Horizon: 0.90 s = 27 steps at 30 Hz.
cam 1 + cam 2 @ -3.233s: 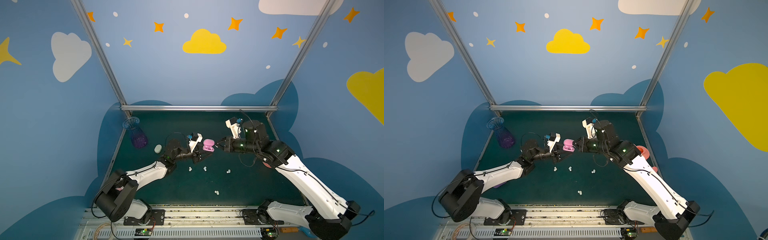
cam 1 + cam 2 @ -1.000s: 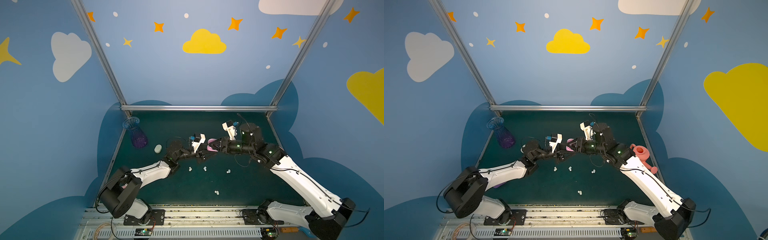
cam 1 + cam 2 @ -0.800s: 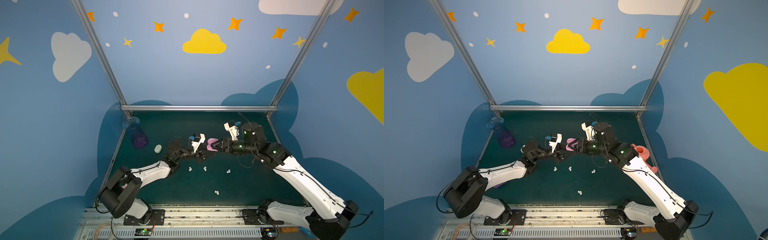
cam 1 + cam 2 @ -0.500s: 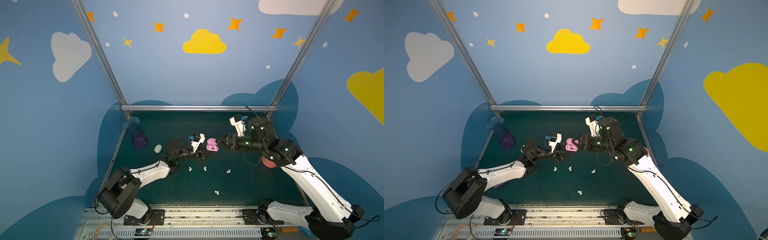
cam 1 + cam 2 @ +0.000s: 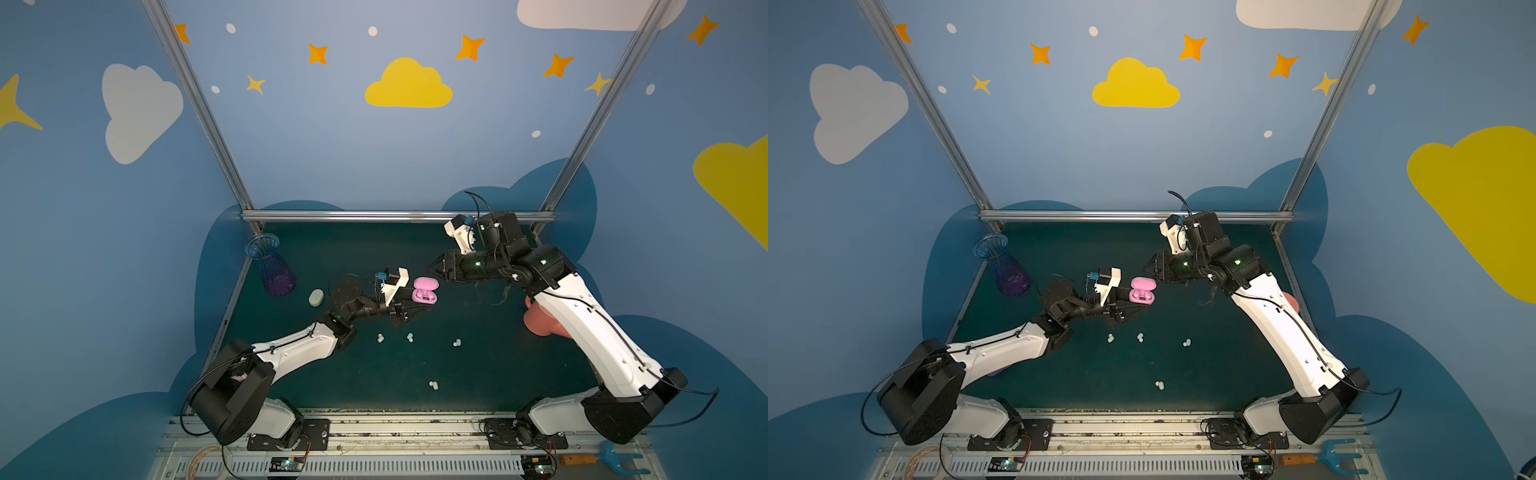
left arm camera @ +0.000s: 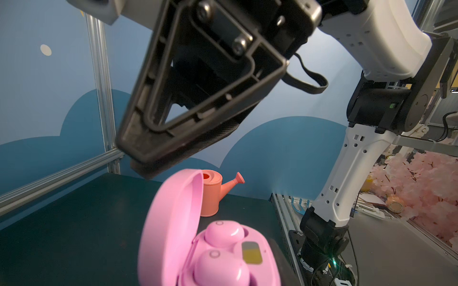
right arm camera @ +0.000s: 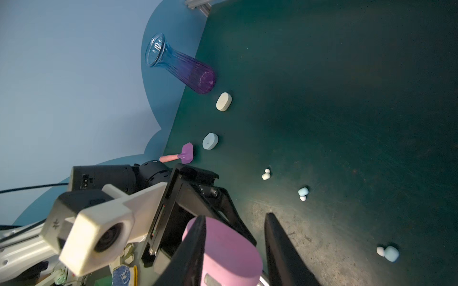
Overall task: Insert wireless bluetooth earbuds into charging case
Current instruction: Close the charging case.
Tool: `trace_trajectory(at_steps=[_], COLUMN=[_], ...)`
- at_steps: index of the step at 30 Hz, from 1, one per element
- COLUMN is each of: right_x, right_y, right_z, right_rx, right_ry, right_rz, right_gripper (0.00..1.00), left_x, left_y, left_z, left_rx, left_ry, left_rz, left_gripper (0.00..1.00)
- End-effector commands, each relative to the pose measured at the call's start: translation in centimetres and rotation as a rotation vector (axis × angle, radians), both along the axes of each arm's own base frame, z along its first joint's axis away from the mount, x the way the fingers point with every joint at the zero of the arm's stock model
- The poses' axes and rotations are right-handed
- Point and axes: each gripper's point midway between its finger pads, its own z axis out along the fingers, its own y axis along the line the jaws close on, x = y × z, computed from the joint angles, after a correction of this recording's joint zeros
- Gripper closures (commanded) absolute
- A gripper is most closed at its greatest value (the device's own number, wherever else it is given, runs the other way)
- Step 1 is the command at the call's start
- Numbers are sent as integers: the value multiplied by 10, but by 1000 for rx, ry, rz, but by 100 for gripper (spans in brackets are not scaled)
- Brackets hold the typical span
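My left gripper [image 5: 415, 309] is shut on the base of a pink charging case [image 5: 424, 291], held above the table. The lid [image 6: 173, 222] stands open, and two pink earbuds [image 6: 223, 232] sit in the wells. My right gripper [image 5: 434, 270] hovers just behind and above the lid, jaws open and not touching it. In the right wrist view its two dark fingers [image 7: 198, 247] frame the lid's back [image 7: 228, 247]. Several loose earbuds [image 5: 410, 336], white and pale blue, lie on the table in front of the case; one pale blue earbud [image 7: 303, 192] shows near the right gripper.
A white closed case [image 5: 316, 297] and a blue one [image 7: 210, 141] lie near the table's left edge, beside a purple glass vase [image 5: 272, 266] and a small purple shovel [image 7: 184, 154]. A salmon watering can [image 6: 210, 193] stands at the right edge, behind my right arm.
My right gripper has moved up to just behind and above the pink case. The lid now stands open. The left arm has held still.
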Motion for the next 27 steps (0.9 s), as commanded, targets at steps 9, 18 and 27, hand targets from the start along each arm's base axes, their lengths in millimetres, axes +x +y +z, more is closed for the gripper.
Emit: trace_trajectory(at_steps=[9, 18, 27], right_x=[-63, -51, -45], right_y=[-16, -20, -14], right_z=[-22, -3, 0], right_rx=[4, -45, -60], right_ry=[111, 27, 21], right_rz=[31, 9, 20], right_gripper=[63, 59, 60], left_x=[-3, -3, -3], left_y=[1, -1, -2], left_z=[19, 16, 14], left_rx=[-24, -10, -9], left_ry=[-52, -42, -38], left_rz=[-4, -9, -10], left_gripper=[96, 96, 96])
